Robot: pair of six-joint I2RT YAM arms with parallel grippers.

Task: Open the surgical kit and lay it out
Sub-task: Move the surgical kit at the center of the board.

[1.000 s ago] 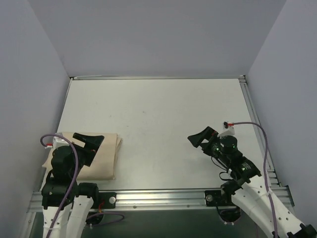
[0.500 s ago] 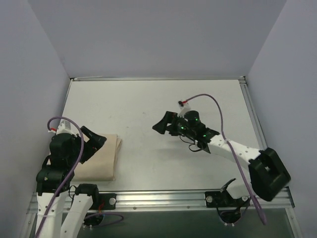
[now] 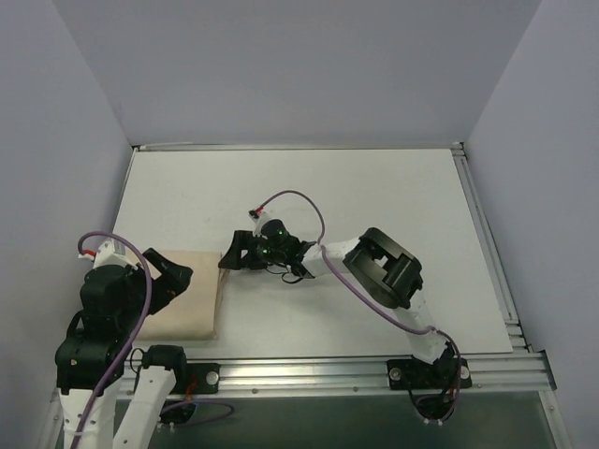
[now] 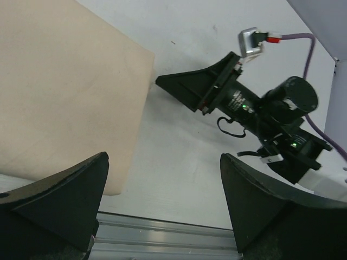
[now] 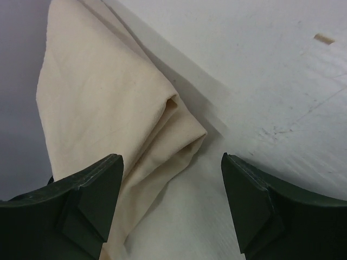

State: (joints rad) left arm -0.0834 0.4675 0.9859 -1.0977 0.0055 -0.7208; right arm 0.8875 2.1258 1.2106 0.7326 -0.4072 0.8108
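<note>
scene: white bench [image 3: 328, 187] inside grey walls, with a metal rail [image 3: 309, 372] along its near edge
kit location: cloth wrap [image 3: 192, 304] lies flat at the near-left corner of the bench, just in from the rail
kit axis: in the top view the longer side seems to run left-right along the near edge. The left end is hidden under the left arm, so this is not certain
kit facing: the right short edge faces bench centre. The far-right corner is a soft stack of folded layers with the fold openings facing right, seen in the right wrist view [image 5: 108, 108]
kit state: folded shut as one beige bundle [image 4: 65, 92]
contents: hidden by the cloth, cannot tell what is inside
left gripper: [image 3: 171, 274] hangs above the wrap's far half, fingers spread wide, nothing between them [image 4: 164, 160]
right arm: stretched low across the bench from the near-right toward the left
right gripper: [image 3: 230, 257] tips right at the wrap's far-right corner. Jaws are apart, one on each side of the folded corner [image 5: 171, 160], and no pad is pressing on the cloth. Contact cannot be confirmed from the left wrist view [image 4: 179, 86]
gap: the two grippers are near each other, not touching
</note>
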